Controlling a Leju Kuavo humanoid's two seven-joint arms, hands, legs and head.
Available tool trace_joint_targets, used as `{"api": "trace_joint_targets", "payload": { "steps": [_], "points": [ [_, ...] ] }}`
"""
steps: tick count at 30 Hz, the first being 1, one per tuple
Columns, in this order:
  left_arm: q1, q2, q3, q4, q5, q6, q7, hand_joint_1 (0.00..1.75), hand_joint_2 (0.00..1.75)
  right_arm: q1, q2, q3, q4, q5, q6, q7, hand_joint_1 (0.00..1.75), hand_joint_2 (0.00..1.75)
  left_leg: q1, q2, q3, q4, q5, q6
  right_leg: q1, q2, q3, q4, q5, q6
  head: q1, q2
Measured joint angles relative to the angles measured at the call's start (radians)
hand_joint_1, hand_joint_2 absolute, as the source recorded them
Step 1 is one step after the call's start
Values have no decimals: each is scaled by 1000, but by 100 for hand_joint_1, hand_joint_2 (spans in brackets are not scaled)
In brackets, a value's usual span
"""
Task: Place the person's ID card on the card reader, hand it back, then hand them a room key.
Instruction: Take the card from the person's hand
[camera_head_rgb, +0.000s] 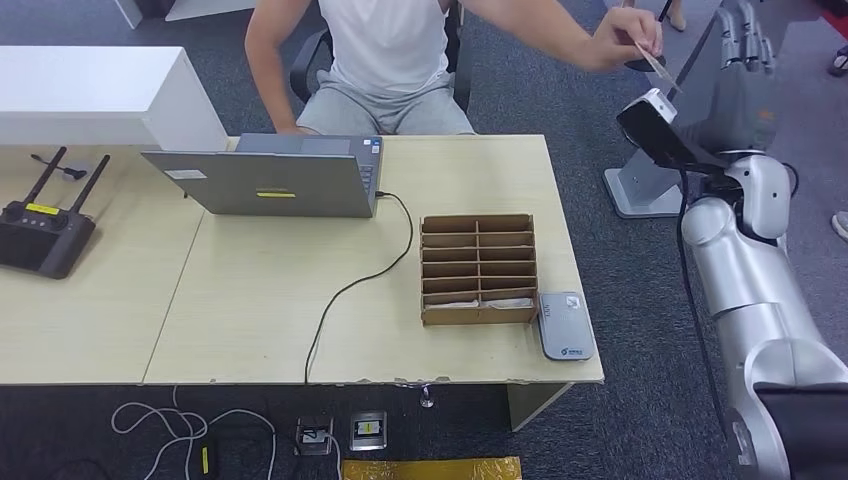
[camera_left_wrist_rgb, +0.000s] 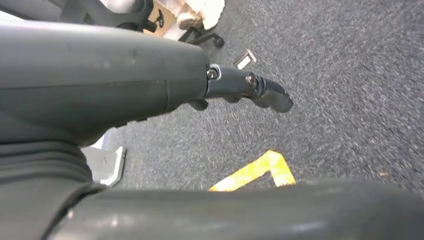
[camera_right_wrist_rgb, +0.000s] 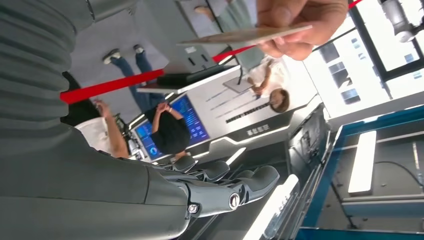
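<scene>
A seated person (camera_head_rgb: 385, 50) reaches an arm out past the table's far right corner and pinches the thin ID card (camera_head_rgb: 651, 62) in their fingers. My right hand (camera_head_rgb: 744, 42) is raised just right of that card, fingers apart, holding nothing. In the right wrist view the card (camera_right_wrist_rgb: 245, 36) hangs edge-on in the person's fingers (camera_right_wrist_rgb: 300, 22), apart from my fingers (camera_right_wrist_rgb: 227, 182). The grey card reader (camera_head_rgb: 566, 326) lies at the table's front right corner. Beside it stands a cardboard divider box (camera_head_rgb: 478, 270) with pale key cards (camera_head_rgb: 480, 302) in its front row. My left hand (camera_left_wrist_rgb: 247, 89) hangs over the carpet, holding nothing.
An open grey laptop (camera_head_rgb: 270, 180) sits at the middle back of the table (camera_head_rgb: 250, 320), its black cable (camera_head_rgb: 350, 290) running to the front edge. A black remote controller lies at the far left. A grey stand base (camera_head_rgb: 640, 190) is on the floor to the right.
</scene>
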Motion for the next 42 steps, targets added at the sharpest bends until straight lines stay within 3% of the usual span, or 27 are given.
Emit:
{"api": "trace_joint_targets", "payload": {
  "steps": [13, 15, 17, 19, 20, 42],
  "points": [
    [2, 8, 0, 0, 4, 4, 16, 0, 0, -22, 121, 74, 10, 12, 17, -16, 1, 175, 0, 0, 0, 0, 0, 0, 0, 1, -1, 0, 0, 0, 0, 0],
    [3, 8, 0, 0, 4, 7, 16, 0, 0, -22, 126, 78, 11, 12, 21, -14, 37, 175, 0, 0, 0, 0, 0, 0, 0, 1, -1, 0, 0, 0, 0, 0],
    [4, 8, 0, 0, 5, 11, 16, 0, 0, -22, 131, 81, 11, 12, 23, -14, 117, 175, 0, 0, 0, 0, 0, 0, 0, 2, -1, 0, 0, 0, 0, 0],
    [4, 8, 0, 0, 10, 14, 16, 0, 0, -22, 135, 82, 11, 10, 29, -14, 169, 175, 0, 0, 0, 0, 0, 0, 0, 2, -1, 0, 0, 0, 0, 0],
    [4, 8, 1, 0, 15, 15, 16, 0, 0, -22, 137, 83, 12, 8, 34, -14, 175, 175, 0, 0, 0, 0, 0, 0, 0, 2, -1, 0, 0, 0, 0, 0],
    [9, 18, 43, 0, 52, 11, -5, 0, 0, -19, 150, 98, 16, -23, 95, -5, 175, 175, 0, 0, 0, 0, 0, 0, 0, 2, -2, 0, 0, 0, 0, 0]
  ]
}}
